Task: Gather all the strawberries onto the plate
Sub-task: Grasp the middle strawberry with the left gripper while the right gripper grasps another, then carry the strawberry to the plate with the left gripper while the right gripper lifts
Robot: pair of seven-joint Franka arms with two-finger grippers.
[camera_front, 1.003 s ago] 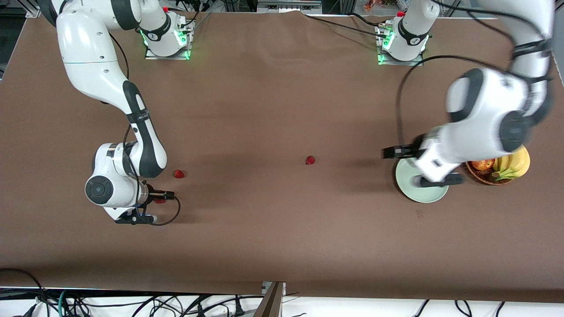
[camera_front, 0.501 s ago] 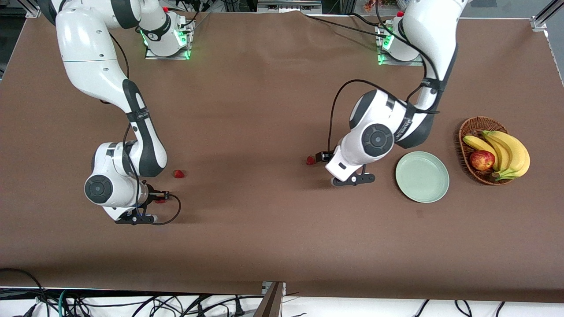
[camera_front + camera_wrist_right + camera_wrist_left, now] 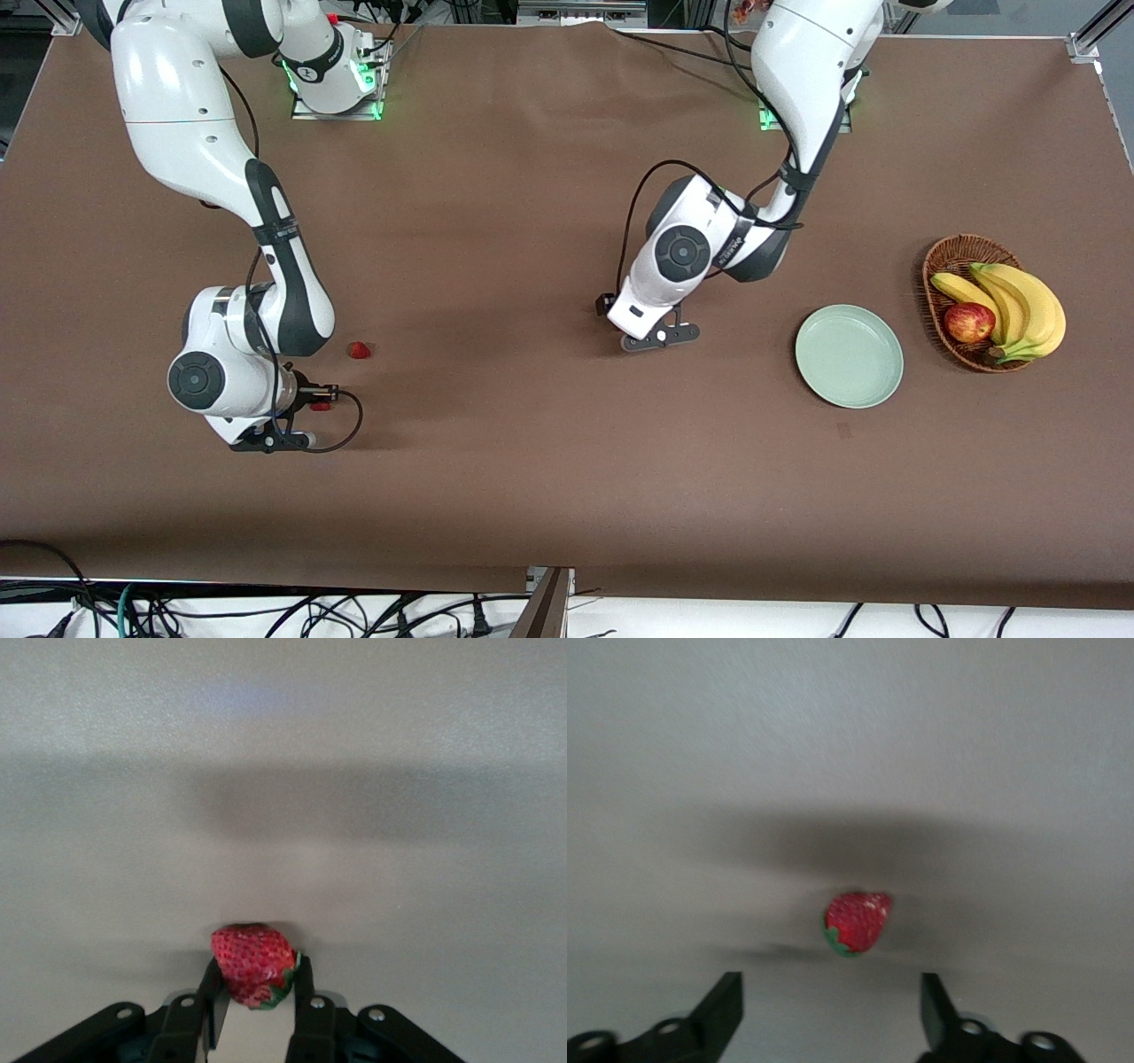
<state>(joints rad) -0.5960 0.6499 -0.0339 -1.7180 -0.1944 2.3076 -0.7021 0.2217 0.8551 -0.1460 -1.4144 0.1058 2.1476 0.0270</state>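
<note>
The big brown tabletop (image 3: pixel 532 496) holds a green plate (image 3: pixel 849 355) near the left arm's end, with no berries in it yet. The right tool (image 3: pixel 257 1010) is low at the right arm's end, pinching a strawberry (image 3: pixel 252 964). The left tool (image 3: pixel 833 1014) is spread wide over the middle strawberry (image 3: pixel 856 923). A third strawberry (image 3: pixel 359 350) lies beside the right arm. Picking up is the step now. Next, I think, lift and carry to the plate.
</note>
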